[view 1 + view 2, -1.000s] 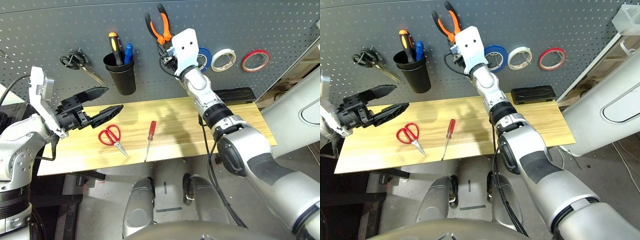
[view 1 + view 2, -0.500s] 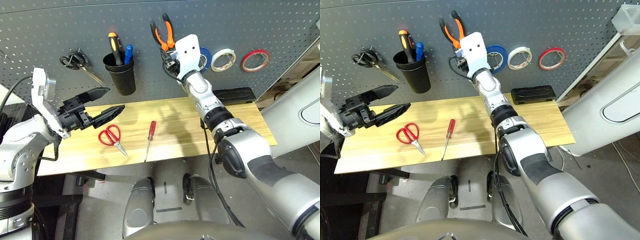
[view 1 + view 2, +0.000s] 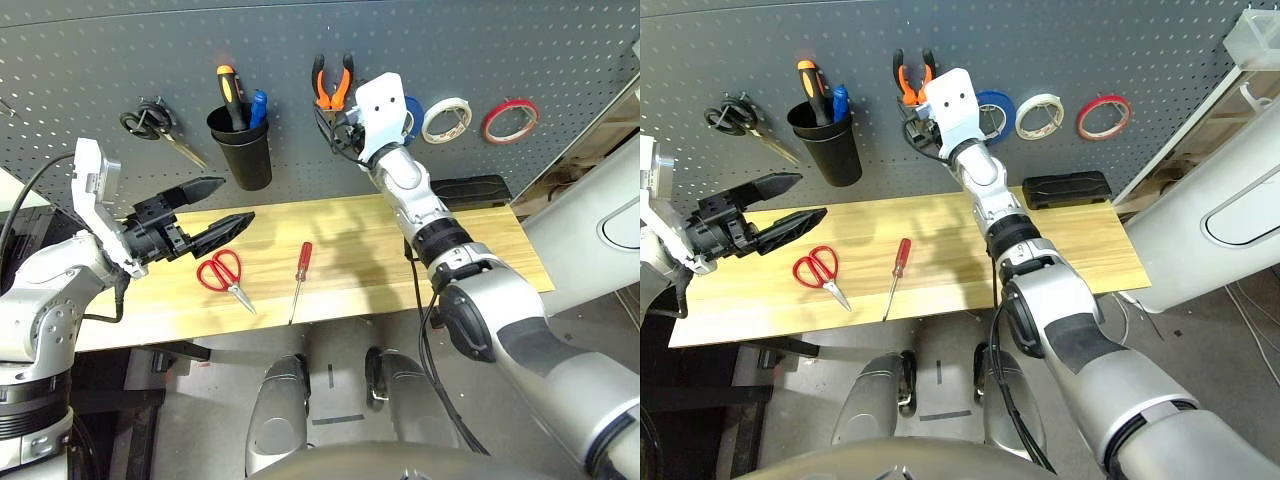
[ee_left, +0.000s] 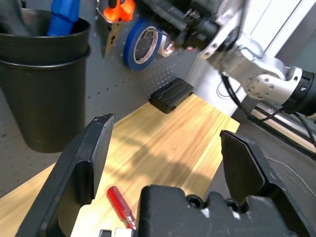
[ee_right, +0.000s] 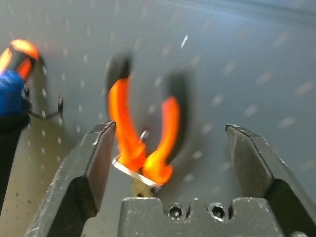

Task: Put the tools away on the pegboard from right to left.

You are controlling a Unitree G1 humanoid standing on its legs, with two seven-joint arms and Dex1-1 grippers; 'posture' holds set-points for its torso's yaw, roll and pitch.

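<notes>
The orange-handled pliers (image 3: 333, 82) hang handles-up on the dark grey pegboard (image 3: 100, 60), left of the tape rolls. My right gripper (image 5: 171, 129) is right at them and open; the pliers (image 5: 143, 133) show blurred between its spread fingers. The thin red tape ring (image 3: 511, 120) hangs at the far right of the board. On the wooden table (image 3: 480, 250) lie the red-handled scissors (image 3: 222, 272) and the slim red-handled screwdriver (image 3: 300, 275). My left gripper (image 3: 235, 200) hovers open above the table's left end, just up-left of the scissors, holding nothing.
A black cup (image 3: 242, 148) with orange and blue handles hangs left of the pliers, with black-handled scissors (image 3: 150, 122) further left. Blue tape (image 3: 992, 115) and white tape (image 3: 446, 119) hang between the pliers and the red ring. A black box (image 3: 465, 190) sits at the table's back.
My right gripper has opened and let go of the pliers, which went from tilted left to hanging upright. The left arm shifted slightly right, still open.
</notes>
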